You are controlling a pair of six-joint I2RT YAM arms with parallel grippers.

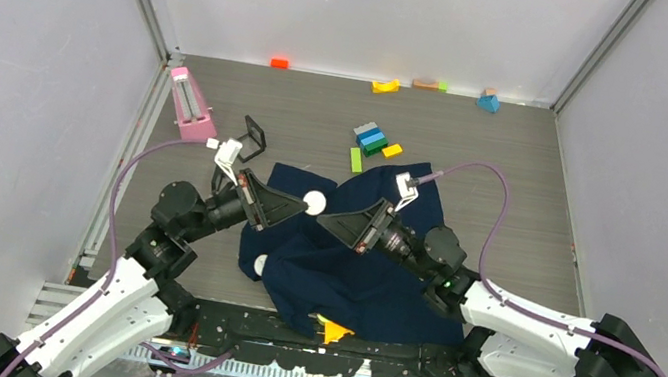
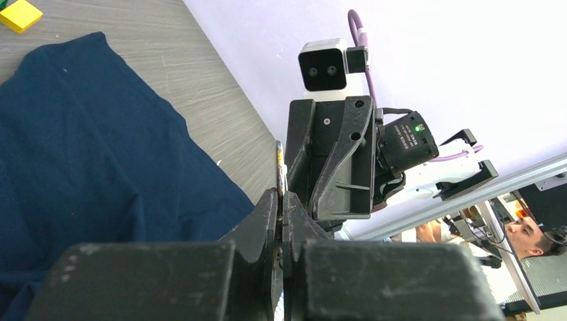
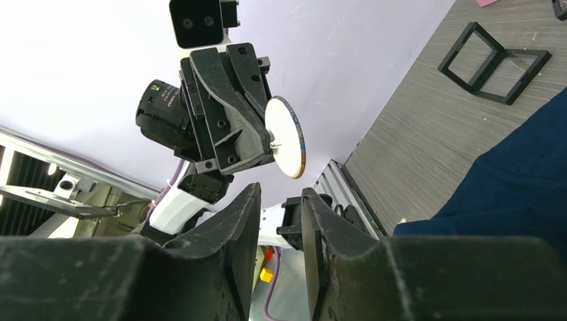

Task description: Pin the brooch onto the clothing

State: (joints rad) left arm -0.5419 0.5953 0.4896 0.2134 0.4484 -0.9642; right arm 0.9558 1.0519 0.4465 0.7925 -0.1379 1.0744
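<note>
The brooch [image 1: 313,203] is a small round disc showing its pale back, and my left gripper [image 1: 305,203] is shut on its edge, holding it in the air above the clothing [image 1: 367,275]. That clothing is a dark navy T-shirt lying crumpled on the table. In the left wrist view the brooch [image 2: 280,167] appears edge-on between the closed jaws. My right gripper [image 1: 325,219] points at it from the right, fingertips a short way off. In the right wrist view the brooch [image 3: 285,137] hangs above my right gripper [image 3: 274,194], which is open with nothing between its fingers.
A small white round piece [image 1: 260,263] lies at the shirt's left edge. A yellow wedge [image 1: 333,330] sits by the near edge. A pink stand [image 1: 189,105] and a black frame [image 1: 254,138] are at back left. Coloured blocks [image 1: 373,139] lie behind the shirt.
</note>
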